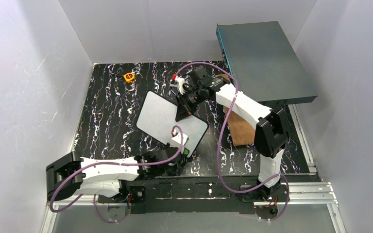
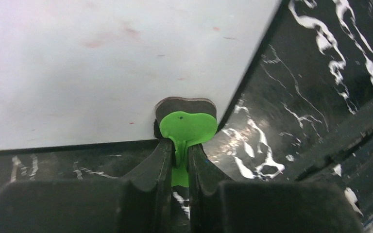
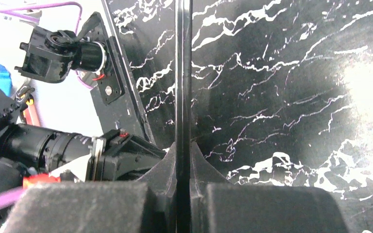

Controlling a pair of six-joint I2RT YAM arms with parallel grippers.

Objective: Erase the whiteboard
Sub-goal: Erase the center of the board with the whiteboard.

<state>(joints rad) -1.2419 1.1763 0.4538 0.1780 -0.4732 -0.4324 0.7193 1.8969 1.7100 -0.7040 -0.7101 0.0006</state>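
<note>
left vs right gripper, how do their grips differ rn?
Left gripper pinches a green piece at the whiteboard's near edge; right gripper clamps a thin black strip, apparently the whiteboard's frame edge-on. Left gripper works the near side, right gripper the far side. Both are shut.

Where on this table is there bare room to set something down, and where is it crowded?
Free: the table strip between the left wall and the whiteboard, nearer than the small yellow object. Crowded: the middle and right, where the left gripper and right gripper are at the whiteboard, next to the brown board and grey box.
</note>
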